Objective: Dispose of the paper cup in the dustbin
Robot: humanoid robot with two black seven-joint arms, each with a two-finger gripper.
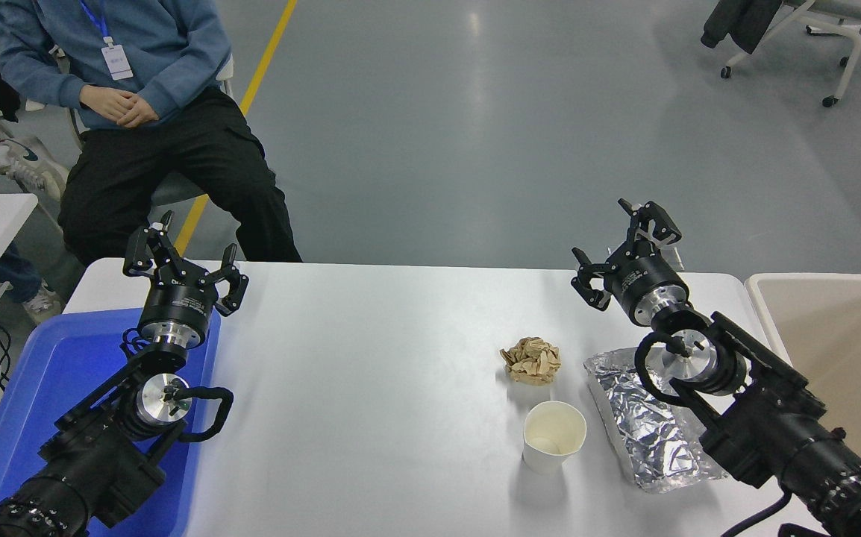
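white paper cup [553, 436] stands up on the surface [371, 388], between the tan paper ball [531, 360] and the foil tray [650, 429]. the right gripper [624, 239] is spread wide, holding nothing. the dustbin [841, 350] sits at the right. the left gripper [180, 257] is spread too, over the blue tray [50, 380].

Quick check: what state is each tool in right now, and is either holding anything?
Left tool: open, holding nothing, above the blue tray.
Right tool: open, holding nothing; the paper cup stands untouched.

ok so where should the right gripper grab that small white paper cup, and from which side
Probably across the rolled rim of the small white paper cup, coming from above: it stands upright, mouth open. The open right gripper is nearest; the crinkled silver foil tray crowds its right side.
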